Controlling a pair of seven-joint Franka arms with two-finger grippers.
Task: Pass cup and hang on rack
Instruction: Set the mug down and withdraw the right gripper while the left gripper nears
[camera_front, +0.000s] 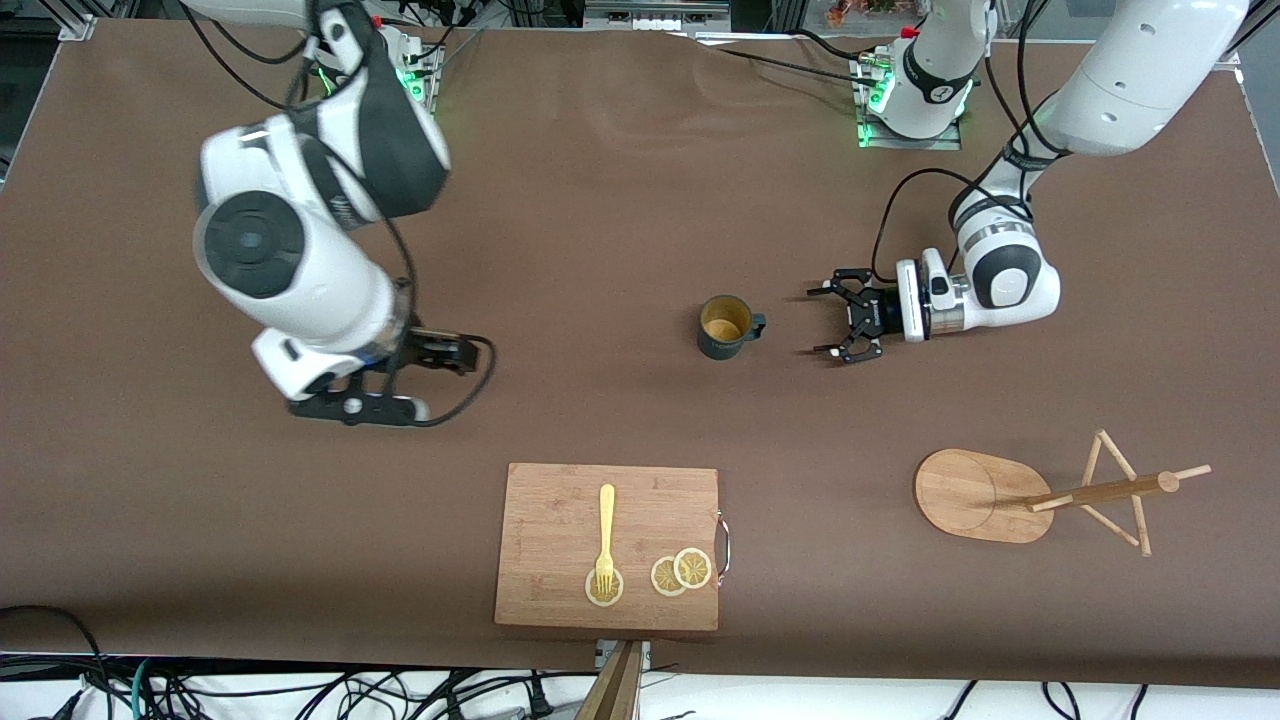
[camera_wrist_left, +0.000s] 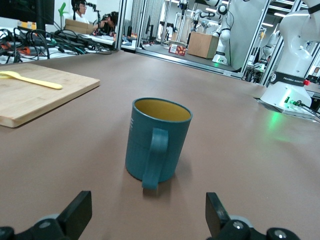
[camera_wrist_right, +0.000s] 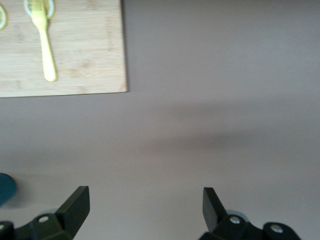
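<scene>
Cup (camera_front: 724, 326) upright mid-frame on the surface, handle facing the left tool (camera_front: 836, 321) spread wide just beside it, right tool (camera_wrist_right: 142, 207) also apart, moving: off-centre closing risks tipping it.

In the right wrist view we see only a sliver of the cup (camera_wrist_right: 6, 187) at the frame edge, and the cutting board (camera_wrist_right: 75, 60) is cut off on two sides. From the front, the right gripper (camera_front: 365, 400) sits largely under its own arm. In the left wrist view, the left gripper's fingers (camera_wrist_left: 77, 212) are cropped at the edge.
</scene>
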